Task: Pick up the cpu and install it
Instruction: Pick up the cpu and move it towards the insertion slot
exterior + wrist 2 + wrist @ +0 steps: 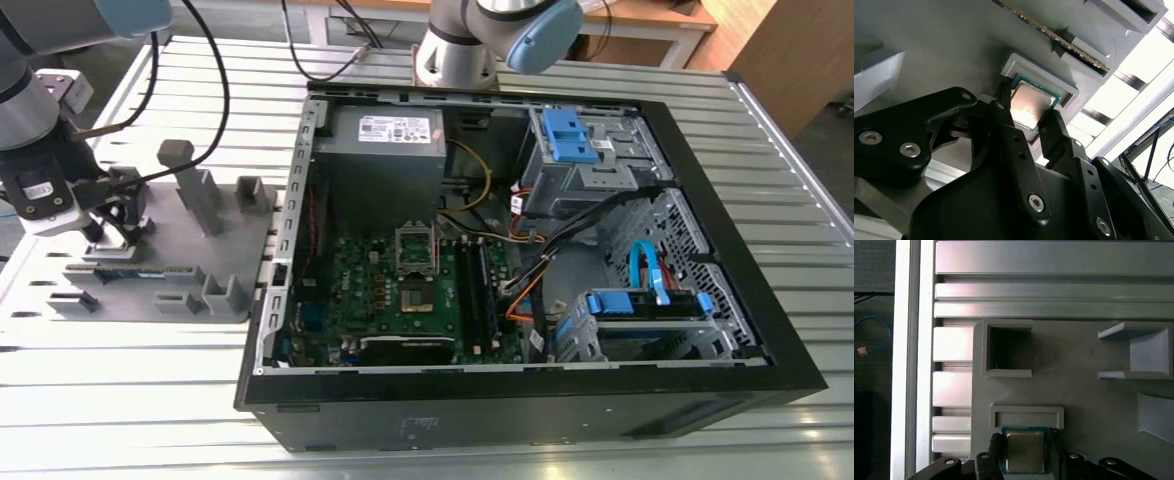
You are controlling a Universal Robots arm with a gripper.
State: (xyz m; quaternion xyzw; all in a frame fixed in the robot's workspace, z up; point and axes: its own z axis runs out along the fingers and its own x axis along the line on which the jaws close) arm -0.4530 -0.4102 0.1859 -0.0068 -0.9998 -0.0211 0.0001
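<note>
A slatted metal table (120,400) stands before what may be wooden desks (654,20).

Open computer case (467,412) on slatted table (134,400), tool (115,236) over grey tray (248,250)

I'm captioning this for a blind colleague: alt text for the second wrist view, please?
The black claw is at the cpu, a silver-topped square chip lying in a raised pocket of the grey holder plate.

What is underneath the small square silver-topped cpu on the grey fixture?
The small square silver-topped cpu sits in a raised-rim grey pocket on the flat grey fixture plate. The pocket's floor and the chip's underside are hidden by the chip.
</note>
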